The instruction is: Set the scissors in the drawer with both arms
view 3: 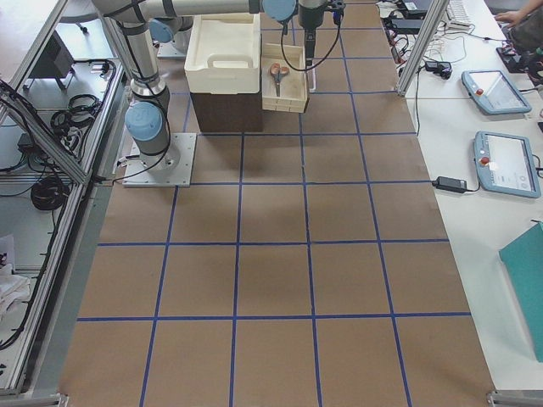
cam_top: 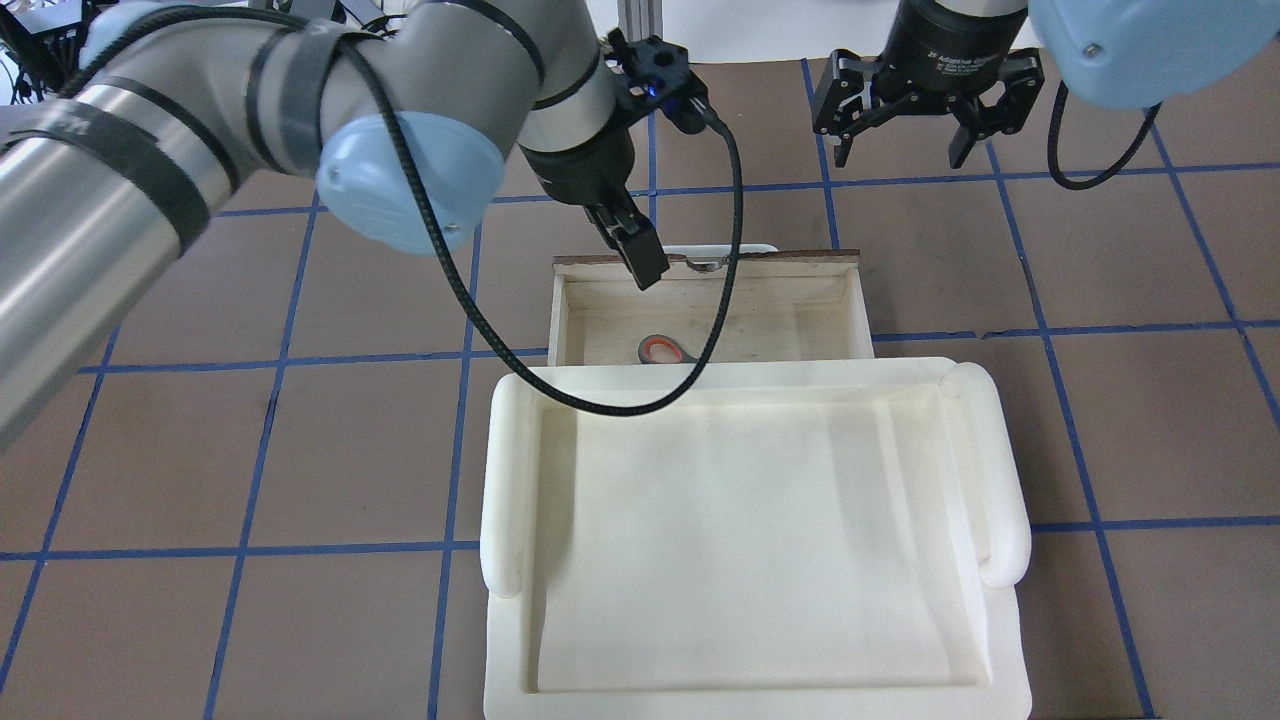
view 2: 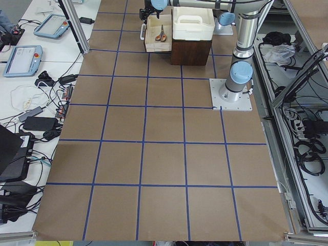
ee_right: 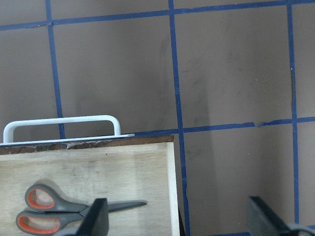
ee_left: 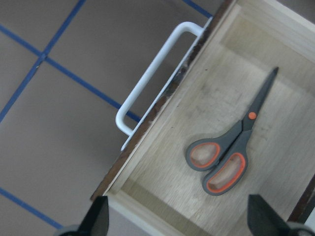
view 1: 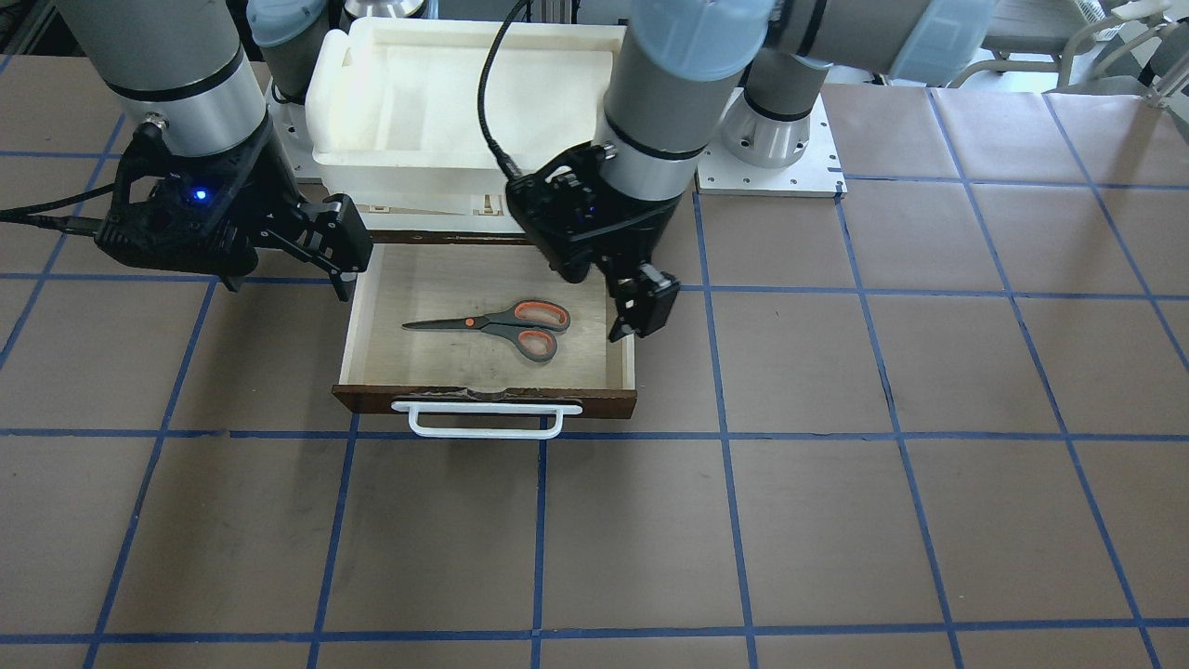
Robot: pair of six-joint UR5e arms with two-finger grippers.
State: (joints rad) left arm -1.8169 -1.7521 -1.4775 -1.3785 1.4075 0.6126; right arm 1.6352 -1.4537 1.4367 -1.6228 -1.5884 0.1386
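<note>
The scissors [view 1: 492, 325] lie flat on the pale floor of the open drawer [view 1: 483, 401], blades pointing to the robot's right. They also show in the left wrist view [ee_left: 231, 152] and the right wrist view [ee_right: 54, 216]. In the overhead view only one orange loop [cam_top: 660, 350] shows. My left gripper [ee_left: 179, 219] is open and empty, above the drawer's left side wall [view 1: 632, 307], near the handle loops. My right gripper [cam_top: 903, 145] is open and empty, above the table just outside the drawer's right wall [view 1: 288, 279].
A cream-white foam tray [cam_top: 510, 480] sits on top of the dark cabinet [view 2: 190, 51] behind the drawer. The drawer's white bar handle [view 1: 483, 420] sticks out over the brown table with its blue grid tape. A black cable [cam_top: 735, 200] hangs from the left wrist over the drawer.
</note>
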